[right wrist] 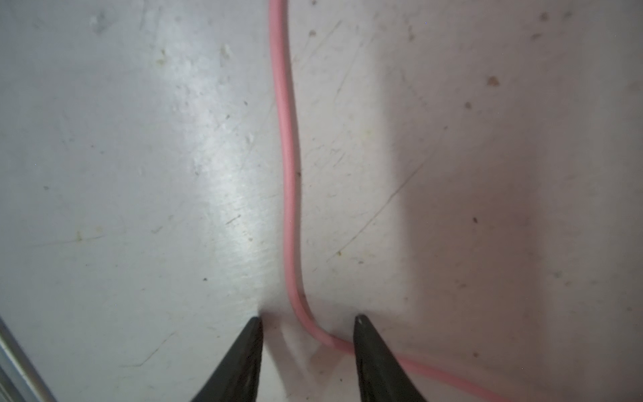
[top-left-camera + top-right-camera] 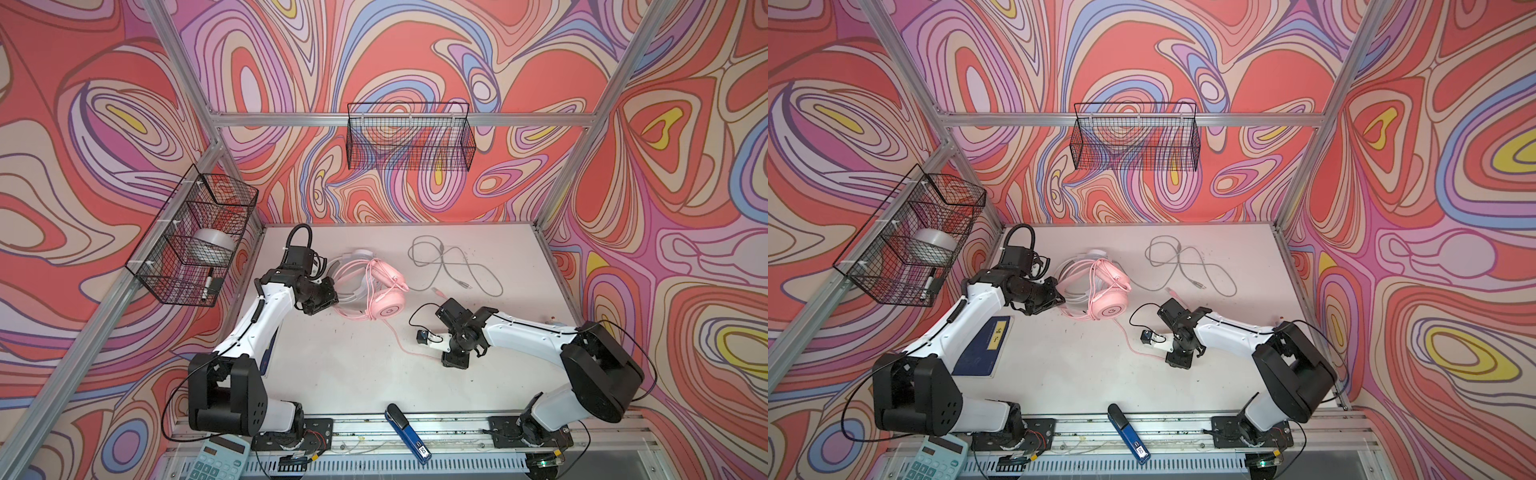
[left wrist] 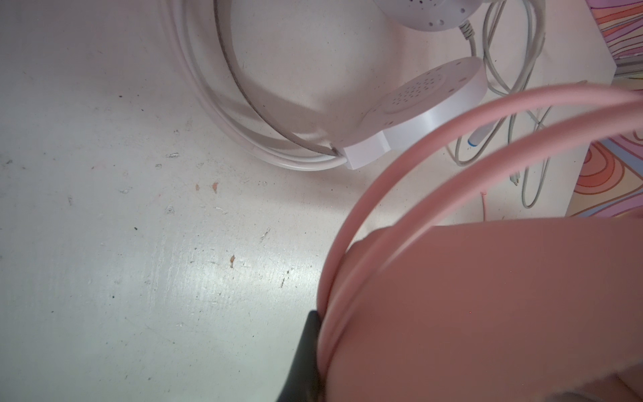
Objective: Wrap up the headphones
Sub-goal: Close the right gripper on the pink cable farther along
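Note:
The pink headphones [image 2: 388, 306] lie mid-table on top of the white headphones [image 2: 362, 253]. My left gripper [image 2: 329, 298] is shut on the pink double headband [image 3: 400, 146]. In the left wrist view only one black finger [image 3: 306, 351] shows, pressed against the band; the other is hidden behind it. The white earcup [image 3: 428, 97] rests on the table beyond. The pink cable [image 2: 398, 341] runs from the pink earcup toward my right gripper [image 1: 309, 318]. That gripper is open, tips at the table surface, with the pink cable [image 1: 288, 174] lying between them, not pinched. The grey cable [image 2: 453, 266] sprawls loose behind.
A wire basket [image 2: 409, 139] hangs on the back wall. Another basket [image 2: 195, 241] on the left wall holds a tape roll and a marker. A blue stapler [image 2: 407, 432] and a calculator [image 2: 220, 459] sit at the front edge. A blue pad [image 2: 984, 345] lies under the left arm.

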Robot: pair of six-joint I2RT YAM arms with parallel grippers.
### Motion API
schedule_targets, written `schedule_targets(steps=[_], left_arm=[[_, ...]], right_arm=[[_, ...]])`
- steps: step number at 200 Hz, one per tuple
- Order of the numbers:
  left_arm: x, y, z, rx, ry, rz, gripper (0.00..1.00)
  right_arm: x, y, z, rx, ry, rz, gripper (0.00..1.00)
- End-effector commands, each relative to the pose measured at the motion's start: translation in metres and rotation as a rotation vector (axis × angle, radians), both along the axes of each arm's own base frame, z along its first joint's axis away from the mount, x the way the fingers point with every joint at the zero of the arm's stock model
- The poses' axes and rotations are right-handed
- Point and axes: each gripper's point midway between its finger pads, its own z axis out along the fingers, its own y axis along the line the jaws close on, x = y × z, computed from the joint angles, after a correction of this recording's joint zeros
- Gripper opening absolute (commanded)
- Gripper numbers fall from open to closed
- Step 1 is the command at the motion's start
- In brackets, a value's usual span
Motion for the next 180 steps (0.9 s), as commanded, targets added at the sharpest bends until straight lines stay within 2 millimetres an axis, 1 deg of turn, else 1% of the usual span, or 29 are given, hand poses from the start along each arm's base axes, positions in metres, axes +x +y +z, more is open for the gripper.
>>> schedule_targets(steps=[1,9,24,59,66,89,115,121,147,180], left_arm=[[0.010,-0.005,0.015,-0.055,-0.046,0.006,0.00],[0.010,-0.006,0.015,-0.056,-0.046,0.007,0.00],[0.010,-0.005,0.014,-0.054,-0.042,0.009,0.00],[0.009,-0.004,0.013,-0.049,-0.041,0.012,0.00],[0.009,-0.004,0.014,-0.049,-0.042,0.011,0.00],[0.009,-0.002,0.013,-0.043,-0.039,0.013,0.00],[0.008,-0.002,0.010,-0.042,-0.031,0.016,0.00],[0.009,-0.002,0.011,-0.043,-0.032,0.016,0.00],[0.010,-0.002,0.009,-0.044,-0.029,0.019,0.00],[0.010,-0.002,0.008,-0.043,-0.024,0.023,0.00]], right_arm=[[-0.001,0.000,-0.001,-0.033,0.021,0.007,0.44],[-0.001,0.001,-0.001,-0.041,0.023,0.013,0.43],[-0.002,-0.001,-0.004,-0.070,0.031,0.028,0.37],[-0.010,-0.013,-0.022,-0.180,0.070,0.049,0.26],[-0.013,-0.014,-0.024,-0.189,0.073,0.048,0.26],[-0.017,-0.014,-0.025,-0.178,0.075,0.041,0.15],[-0.020,-0.010,-0.021,-0.146,0.056,0.042,0.02],[-0.020,-0.010,-0.019,-0.140,0.048,0.043,0.00],[-0.015,-0.005,-0.006,-0.093,0.003,0.050,0.00],[-0.013,0.012,0.018,0.014,-0.026,0.060,0.00]])
